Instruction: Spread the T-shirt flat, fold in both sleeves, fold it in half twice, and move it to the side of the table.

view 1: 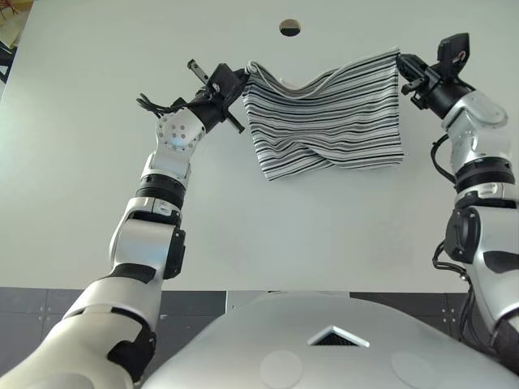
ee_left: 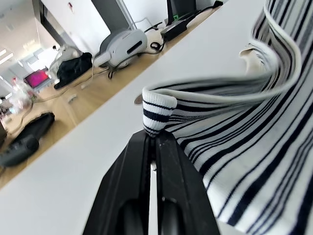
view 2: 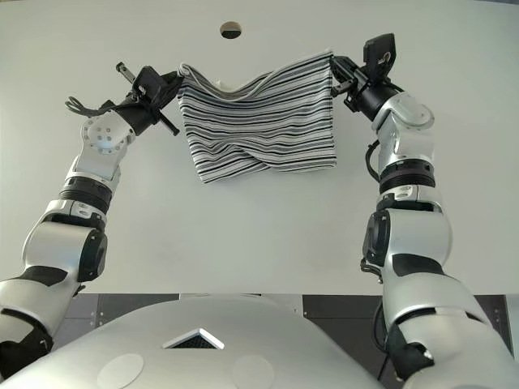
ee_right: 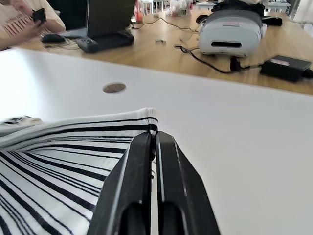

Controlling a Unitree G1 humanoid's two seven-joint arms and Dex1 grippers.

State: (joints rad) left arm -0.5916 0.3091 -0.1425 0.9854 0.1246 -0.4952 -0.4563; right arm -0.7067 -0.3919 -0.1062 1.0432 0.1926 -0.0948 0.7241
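- Black-and-white striped T-shirt (view 1: 324,121): sits upper centre of the left eye view, over the far half of the table. It is bunched into a rough rectangle and held by its two top corners. The top edge sags between them, and a diagonal crease crosses the lower half.
- Hidden or unclear on the garment: sleeves and neckline cannot be picked out among the folds. Whether the bottom edge lies on the table or hangs just above it is hard to tell. In the left wrist view the cloth runs off the frame edge.
- Left gripper (view 1: 244,75): at the shirt's upper-left corner in the eye views. In the left wrist view its black fingers (ee_left: 168,161) are pressed together on a ribbed hem corner.
- Right gripper (view 1: 403,66): at the shirt's upper-right corner. In the right wrist view its fingers (ee_right: 168,161) are closed tight, pinching the hem edge.
- White table (view 1: 97,203): a plain matte top under the shirt.
- Round hole (view 1: 289,27): set in the tabletop beyond the shirt, top centre, well apart from the cloth.
- Wooden desk (ee_right: 161,54): lies behind the table in the right wrist view and carries a dark laptop (ee_right: 110,19), a white-and-grey device (ee_right: 230,32) and a black adapter box (ee_right: 286,66). The small items are too blurred to identify.
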